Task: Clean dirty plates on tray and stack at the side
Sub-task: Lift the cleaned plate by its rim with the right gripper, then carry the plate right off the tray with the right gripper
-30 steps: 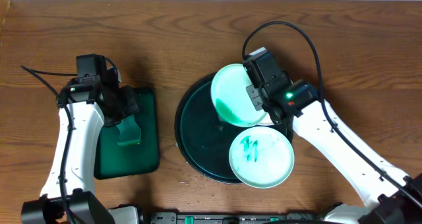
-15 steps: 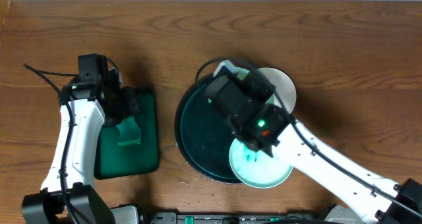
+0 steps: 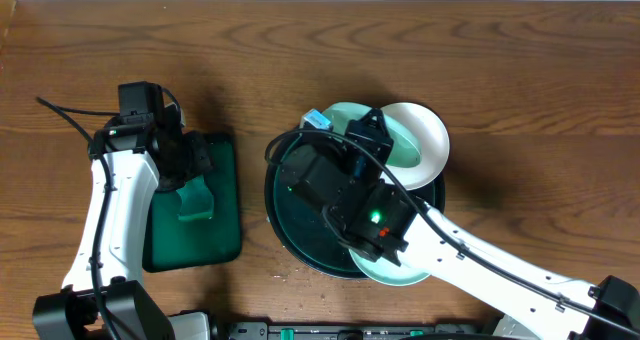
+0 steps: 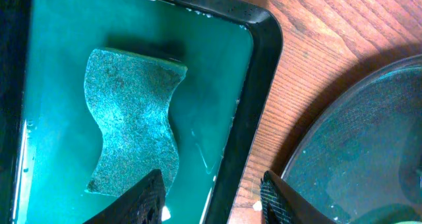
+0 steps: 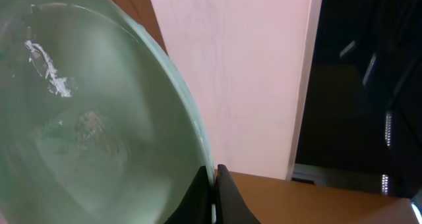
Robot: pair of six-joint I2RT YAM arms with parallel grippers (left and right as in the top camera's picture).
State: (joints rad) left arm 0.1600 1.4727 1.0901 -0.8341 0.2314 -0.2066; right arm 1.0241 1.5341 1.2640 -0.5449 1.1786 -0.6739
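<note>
The right gripper is pinched shut on the rim of one plate, with the plate's edge running down between the two fingers. In the overhead view this plate hangs tilted above the far edge of the round tray, probably lifted clear so its smeared face can be reached for wiping. A second plate lies on the tray's far right rim, and a third plate shows at the near rim, mostly hidden under the right arm. The left gripper hovers with its fingers apart over the rectangular tray, just beside the sponge (which lies flat in a wet film), likely poised to pick it up. No plate is stacked at the side yet.
</note>
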